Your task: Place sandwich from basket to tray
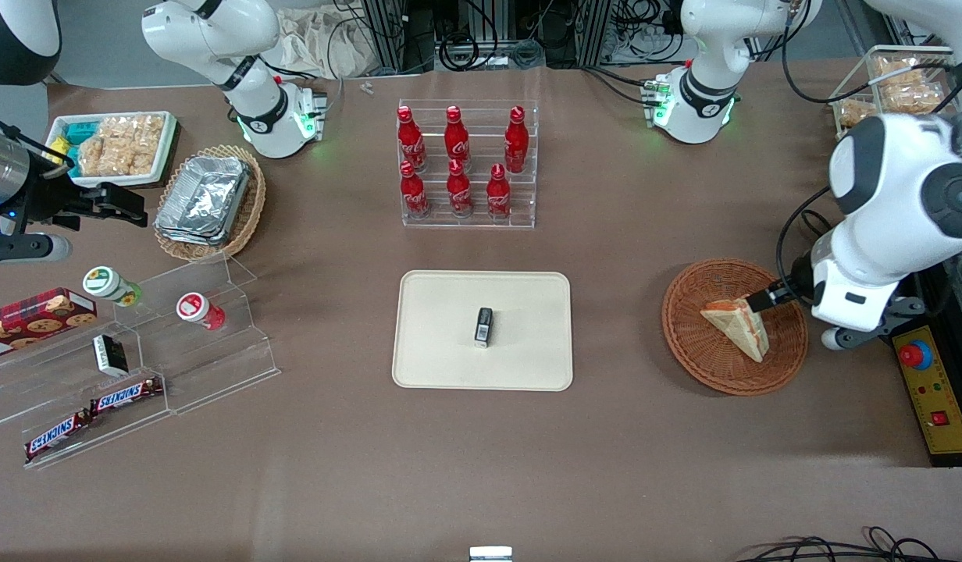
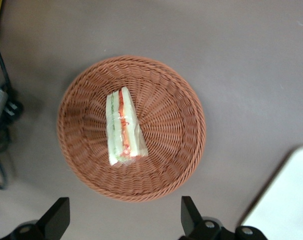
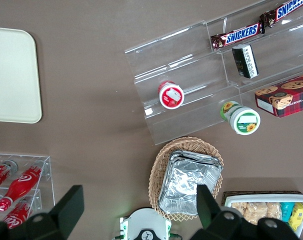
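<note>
The sandwich (image 1: 737, 326) lies in the round reddish-brown basket (image 1: 731, 376) toward the working arm's end of the table. In the left wrist view the sandwich (image 2: 123, 128) lies on its side, its red-orange and green filling showing, near the middle of the basket (image 2: 176, 165). My left gripper (image 1: 766, 299) hangs above the basket's edge, open and empty. In the wrist view the gripper (image 2: 122, 220) has its fingers spread wide over the table just outside the basket rim. The cream-beige tray (image 1: 450, 351) lies at the table's middle, and its corner also shows in the wrist view (image 2: 286, 205).
A small black packet (image 1: 483, 326) stands on the tray. A clear rack of red bottles (image 1: 467, 164) stands farther from the front camera than the tray. A yellow control box (image 1: 930, 390) sits beside the basket. Clear shelves with snacks (image 1: 137, 343) stand toward the parked arm's end.
</note>
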Controlling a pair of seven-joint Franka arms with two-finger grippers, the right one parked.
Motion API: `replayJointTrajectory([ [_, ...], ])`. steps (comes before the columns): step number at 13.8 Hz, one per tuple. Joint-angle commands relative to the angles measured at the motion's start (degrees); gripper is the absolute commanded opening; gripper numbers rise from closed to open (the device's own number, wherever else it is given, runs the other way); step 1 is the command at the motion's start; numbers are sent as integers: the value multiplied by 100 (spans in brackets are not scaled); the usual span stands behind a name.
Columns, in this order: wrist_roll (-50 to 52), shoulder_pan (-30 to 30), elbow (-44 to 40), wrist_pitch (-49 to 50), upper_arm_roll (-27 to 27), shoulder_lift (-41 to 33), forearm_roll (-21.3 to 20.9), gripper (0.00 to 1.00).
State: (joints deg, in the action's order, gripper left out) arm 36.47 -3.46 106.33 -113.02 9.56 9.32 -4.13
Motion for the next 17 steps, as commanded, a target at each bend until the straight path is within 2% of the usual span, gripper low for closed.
replayJointTrajectory([
  [1,808,-146,852,-1112,-15,34,-53,100],
  [5,888,-392,1750,-2310,-24,140,-53,100],
  [14,1548,-471,1769,-2602,-15,650,-44,99],
  [15,1548,-471,1769,-2602,-24,685,-44,87],
  [16,1548,-471,1769,-2593,-24,738,-44,63],
  [17,1548,-462,1777,-2602,-24,764,-79,32],
])
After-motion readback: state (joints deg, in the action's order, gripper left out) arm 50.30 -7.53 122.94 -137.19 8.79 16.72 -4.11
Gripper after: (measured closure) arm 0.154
